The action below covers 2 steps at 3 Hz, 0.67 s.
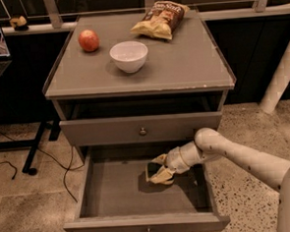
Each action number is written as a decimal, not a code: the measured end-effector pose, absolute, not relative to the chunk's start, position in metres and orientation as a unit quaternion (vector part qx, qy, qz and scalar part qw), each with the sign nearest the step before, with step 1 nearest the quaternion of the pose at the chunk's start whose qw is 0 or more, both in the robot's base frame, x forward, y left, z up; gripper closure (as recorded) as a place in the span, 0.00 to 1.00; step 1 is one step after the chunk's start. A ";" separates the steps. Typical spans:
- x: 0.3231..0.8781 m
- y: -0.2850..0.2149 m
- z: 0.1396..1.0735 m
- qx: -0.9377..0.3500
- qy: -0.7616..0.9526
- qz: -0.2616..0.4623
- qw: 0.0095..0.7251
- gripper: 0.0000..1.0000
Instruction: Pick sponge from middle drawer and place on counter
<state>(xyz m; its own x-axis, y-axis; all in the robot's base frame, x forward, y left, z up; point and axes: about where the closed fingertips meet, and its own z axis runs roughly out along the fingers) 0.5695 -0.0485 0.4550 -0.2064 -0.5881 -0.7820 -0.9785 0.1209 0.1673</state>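
Inside middle drawer point(115, 198), toward right, hand point(155, 170) was low over grey floor, fingers point(162, 178) narrow around dark sponge point(152, 168), probably gripping it for lift. Arm reached over right wall, probably to avoid upper drawer front point(101, 131). Desk point(181, 61) carried apple point(88, 40), white bowl point(129, 56), chip bag point(161, 21); front right part looked free for sponge.
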 end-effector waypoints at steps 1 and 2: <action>0.570 -0.048 0.455 -0.564 0.694 0.348 0.280 1.00; 0.562 -0.044 0.475 -0.575 0.692 0.339 0.277 1.00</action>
